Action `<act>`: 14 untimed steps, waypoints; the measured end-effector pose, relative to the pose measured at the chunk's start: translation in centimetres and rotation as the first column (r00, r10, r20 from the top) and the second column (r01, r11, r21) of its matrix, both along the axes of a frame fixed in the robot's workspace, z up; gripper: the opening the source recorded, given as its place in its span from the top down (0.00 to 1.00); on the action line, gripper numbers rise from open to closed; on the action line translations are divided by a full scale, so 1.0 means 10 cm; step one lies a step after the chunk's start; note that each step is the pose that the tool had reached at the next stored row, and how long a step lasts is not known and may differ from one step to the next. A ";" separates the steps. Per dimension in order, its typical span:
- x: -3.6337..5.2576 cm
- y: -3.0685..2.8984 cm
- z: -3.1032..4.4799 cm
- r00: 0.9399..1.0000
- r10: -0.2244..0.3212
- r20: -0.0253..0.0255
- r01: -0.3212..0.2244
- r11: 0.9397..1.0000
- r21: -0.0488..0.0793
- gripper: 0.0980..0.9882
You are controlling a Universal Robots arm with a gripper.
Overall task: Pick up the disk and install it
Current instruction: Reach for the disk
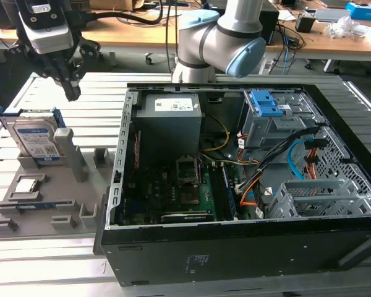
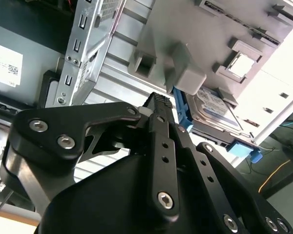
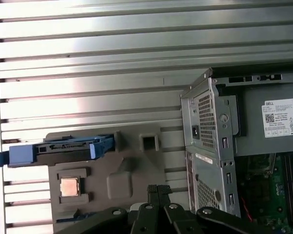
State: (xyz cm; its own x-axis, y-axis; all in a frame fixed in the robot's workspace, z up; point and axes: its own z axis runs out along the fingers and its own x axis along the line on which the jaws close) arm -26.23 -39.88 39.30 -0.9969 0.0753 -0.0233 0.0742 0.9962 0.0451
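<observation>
Exterior view first: we've got the disk (image 1: 34,139) standing on edge in a slot along the far edge of the grey holder (image 1: 62,192). The holder sits on the slatted table (image 1: 43,260), to the exterior view's left of the open PC case (image 1: 235,260). The gripper (image 1: 71,93) hangs over the holder's far edge, near the disk but not touching it.

In the second wrist view the gripper (image 2: 158,100) is pinched together on nothing, with the disk (image 2: 215,109) just past its tips.

In the first wrist view the disk (image 3: 63,148) shows edge-on along the holder's (image 3: 132,170) edge, and the gripper (image 3: 158,187) is clenched and empty.
</observation>
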 end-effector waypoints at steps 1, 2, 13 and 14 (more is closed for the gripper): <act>-0.014 0.000 0.000 1.000 0.000 0.000 0.000 1.000 0.000 0.99; -0.034 0.000 0.000 1.000 0.000 0.000 0.000 1.000 0.000 0.99; -0.330 0.000 0.000 1.000 0.000 0.000 0.000 1.000 0.000 0.99; -0.356 0.000 0.000 1.000 0.000 0.000 0.000 1.000 0.000 0.99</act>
State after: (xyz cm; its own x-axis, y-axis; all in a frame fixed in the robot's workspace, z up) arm -29.79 -39.88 39.30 -0.9969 0.0753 -0.0233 0.0742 0.9962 0.0450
